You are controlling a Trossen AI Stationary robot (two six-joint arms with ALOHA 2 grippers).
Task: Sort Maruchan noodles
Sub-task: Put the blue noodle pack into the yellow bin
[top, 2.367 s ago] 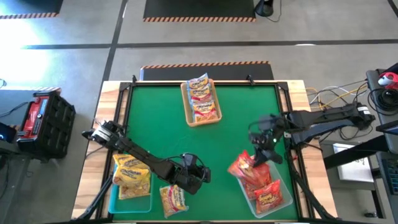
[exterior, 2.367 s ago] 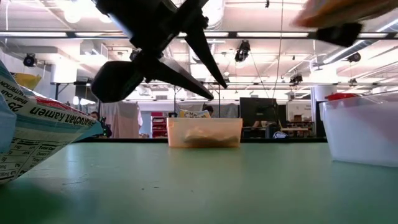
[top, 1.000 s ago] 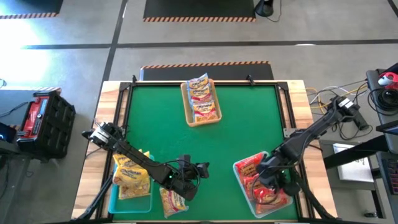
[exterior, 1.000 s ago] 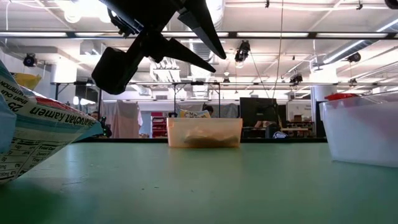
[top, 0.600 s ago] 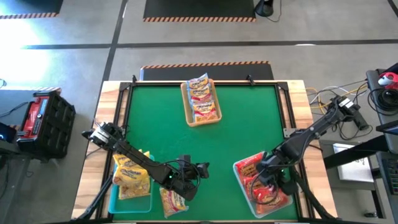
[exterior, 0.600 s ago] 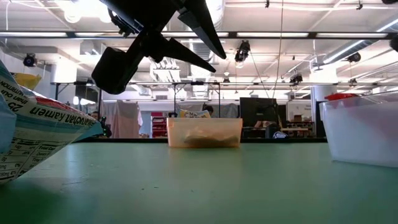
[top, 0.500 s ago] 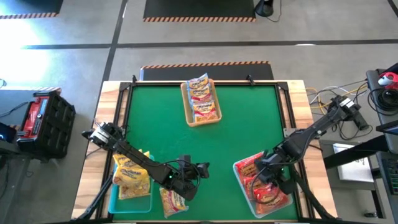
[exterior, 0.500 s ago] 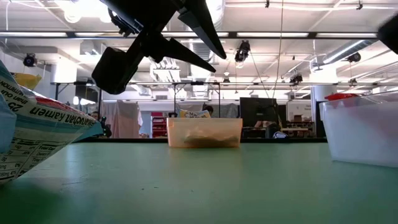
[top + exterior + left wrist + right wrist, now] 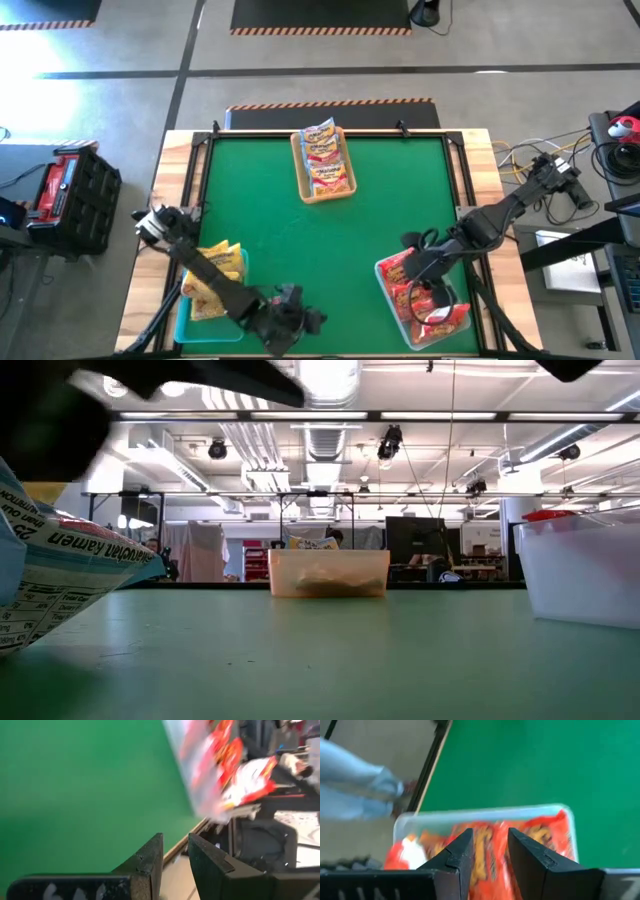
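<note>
High view shows the right gripper, jaws apart and empty, above red Maruchan noodles in the five-o'clock tray; the left gripper, jaws slightly apart, sits at six o'clock.

Around my table lies a grey concrete floor with striped hazard tape. Beyond the far edge, fluorescent lights and ducts cross the ceiling.

Bare green table centre, tan tray far edge, trays of red packets and yellow packets crowding near corners
</note>
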